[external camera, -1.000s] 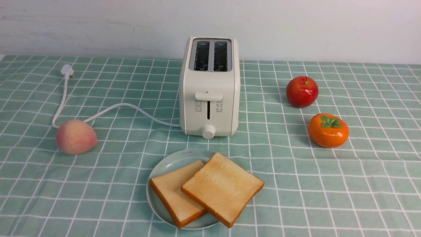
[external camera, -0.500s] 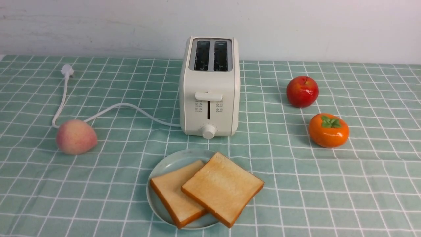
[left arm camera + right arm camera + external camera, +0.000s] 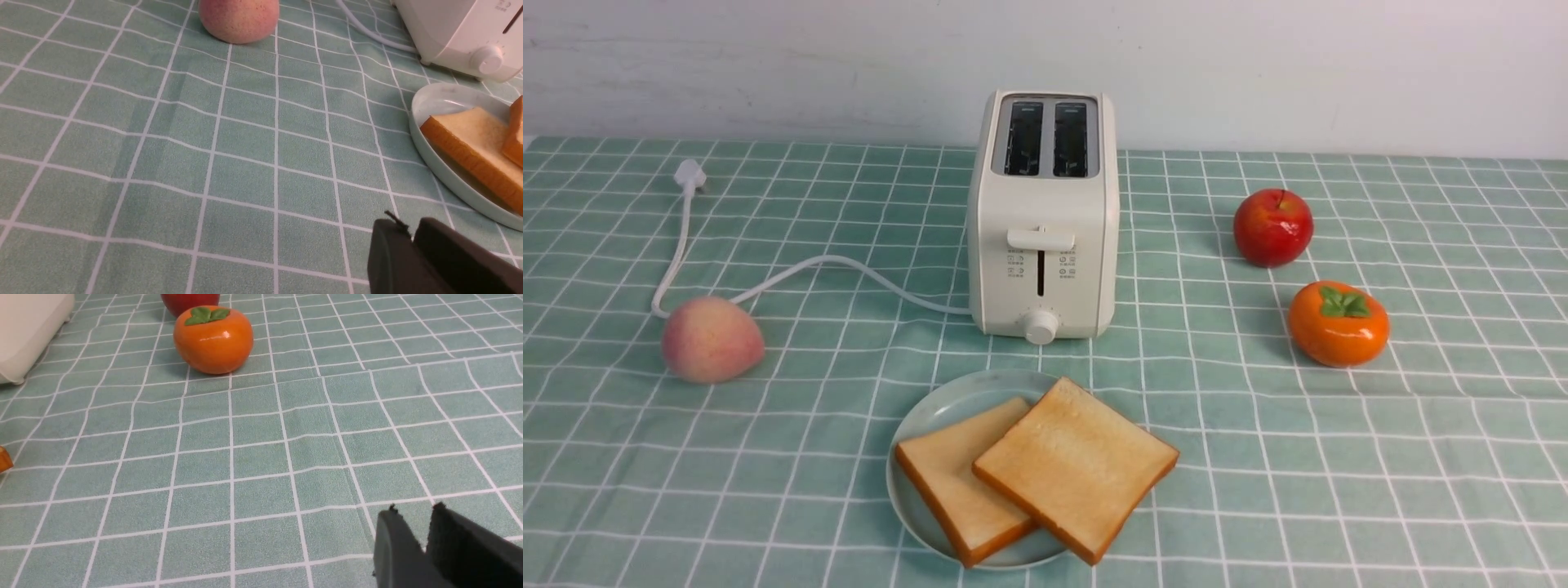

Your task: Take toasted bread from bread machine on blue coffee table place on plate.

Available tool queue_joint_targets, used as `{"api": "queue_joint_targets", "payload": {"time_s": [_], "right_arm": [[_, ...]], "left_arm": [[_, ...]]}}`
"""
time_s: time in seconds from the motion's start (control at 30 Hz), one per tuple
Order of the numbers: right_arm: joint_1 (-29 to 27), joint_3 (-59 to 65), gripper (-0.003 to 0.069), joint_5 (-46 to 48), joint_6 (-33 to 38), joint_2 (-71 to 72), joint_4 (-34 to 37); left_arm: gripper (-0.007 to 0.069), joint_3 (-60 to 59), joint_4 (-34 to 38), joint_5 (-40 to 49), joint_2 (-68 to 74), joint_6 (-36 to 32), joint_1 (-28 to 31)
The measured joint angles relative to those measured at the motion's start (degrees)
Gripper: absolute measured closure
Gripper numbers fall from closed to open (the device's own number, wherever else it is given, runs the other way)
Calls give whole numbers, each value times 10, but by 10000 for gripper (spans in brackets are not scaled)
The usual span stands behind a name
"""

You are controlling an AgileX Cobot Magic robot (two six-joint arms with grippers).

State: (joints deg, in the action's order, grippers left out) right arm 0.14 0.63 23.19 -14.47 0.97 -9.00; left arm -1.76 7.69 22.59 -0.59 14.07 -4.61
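Two slices of toasted bread lie on the plate (image 3: 947,400) in front of the bread machine (image 3: 1041,220), one slice (image 3: 1074,465) overlapping the other (image 3: 952,482). Both toaster slots look dark and empty. The blue coffee table (image 3: 1339,490) carries everything. Neither arm shows in the front view. In the left wrist view my left gripper (image 3: 412,224) hovers over bare cloth beside the plate (image 3: 433,92) and toast (image 3: 470,139), fingers almost together, holding nothing. In the right wrist view my right gripper (image 3: 414,510) stands slightly open over bare cloth, also holding nothing.
A peach (image 3: 712,339) lies left of the toaster beside its white cord (image 3: 849,265). A red apple (image 3: 1273,227) and an orange persimmon (image 3: 1338,322) sit to the right. A pale wall closes the far side of the table.
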Motion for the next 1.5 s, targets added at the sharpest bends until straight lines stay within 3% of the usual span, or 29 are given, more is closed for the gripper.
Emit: {"api": "queue_joint_targets", "payload": {"time_s": [1.5], "right_arm": [[0,0,468,0,0,0,1]], "left_arm": [[523,0,0,0,0,0,0]]}}
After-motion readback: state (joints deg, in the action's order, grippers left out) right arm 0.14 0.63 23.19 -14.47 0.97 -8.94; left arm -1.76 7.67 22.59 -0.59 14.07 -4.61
